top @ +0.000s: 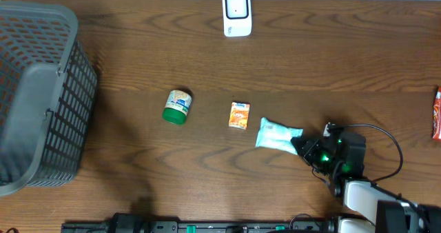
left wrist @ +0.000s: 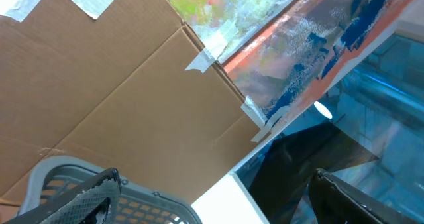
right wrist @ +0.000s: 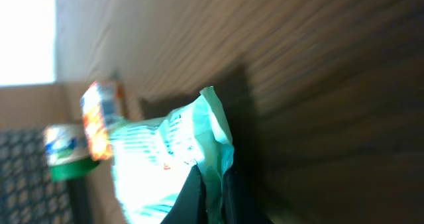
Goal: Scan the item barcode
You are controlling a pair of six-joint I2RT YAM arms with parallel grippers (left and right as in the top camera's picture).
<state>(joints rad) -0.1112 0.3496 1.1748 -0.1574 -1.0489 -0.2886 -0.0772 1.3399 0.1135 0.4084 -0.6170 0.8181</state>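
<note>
Wooden surface (top: pixel 138 61): right hand (top: pixel 301 145) pinches the teal packet (top: pixel 275 134); carrying it to the scanner (top: pixel 236 13) remains.

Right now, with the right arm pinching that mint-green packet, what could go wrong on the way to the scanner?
The right fingers pinch only the thin end of the mint-green packet, so it could droop or slip out when lifted. The orange box lies close beside the packet's far end; a dragging start might knock it. No barcode shows in any view, so it may end up facing away from the white scanner.
</note>
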